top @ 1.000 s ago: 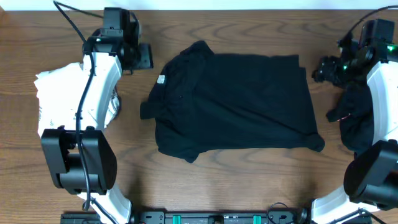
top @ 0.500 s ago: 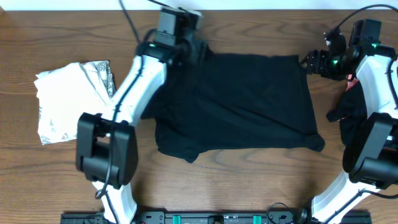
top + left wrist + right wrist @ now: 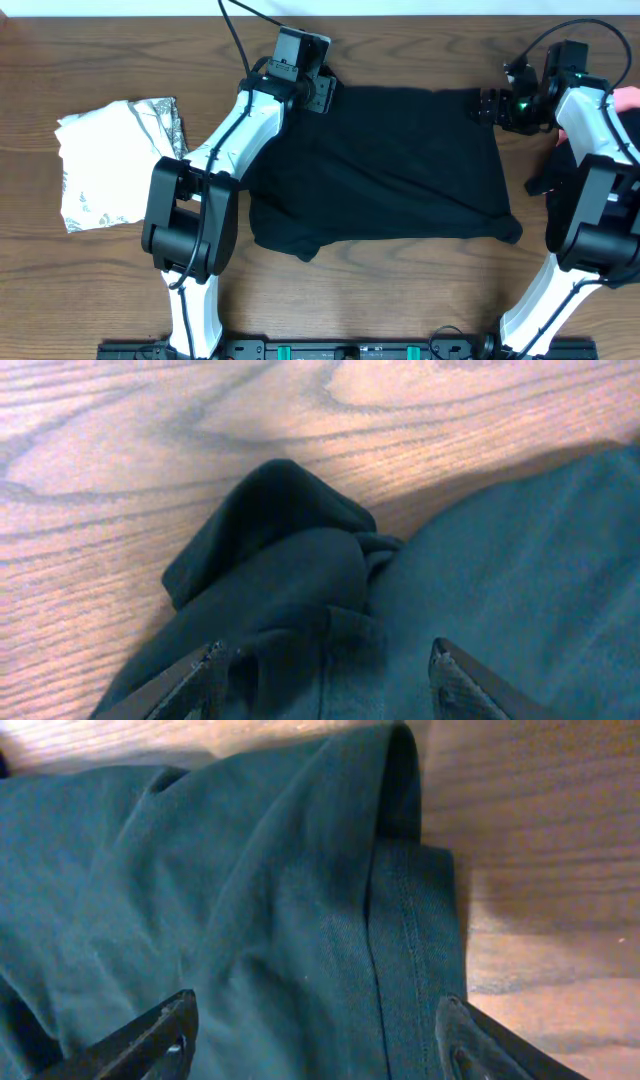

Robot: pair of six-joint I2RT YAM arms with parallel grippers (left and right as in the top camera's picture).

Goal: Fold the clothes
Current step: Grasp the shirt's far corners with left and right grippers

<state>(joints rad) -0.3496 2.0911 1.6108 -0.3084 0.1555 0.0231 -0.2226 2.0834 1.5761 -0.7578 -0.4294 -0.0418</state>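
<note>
A black shirt (image 3: pixel 390 170) is laid flat on the desk (image 3: pixel 400 300), its 2 far corners straddled by the left claw (image 3: pixel 322 95) and right claw (image 3: pixel 487 105), both open; pinching both is judged next for the fold

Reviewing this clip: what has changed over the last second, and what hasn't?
The left gripper swung from beside the white garment across to the far left corner of the black shirt; the right gripper shifted left to its far right corner. Both are open over the fabric, nothing grasped. The shirt and white garment lie as before.
</note>
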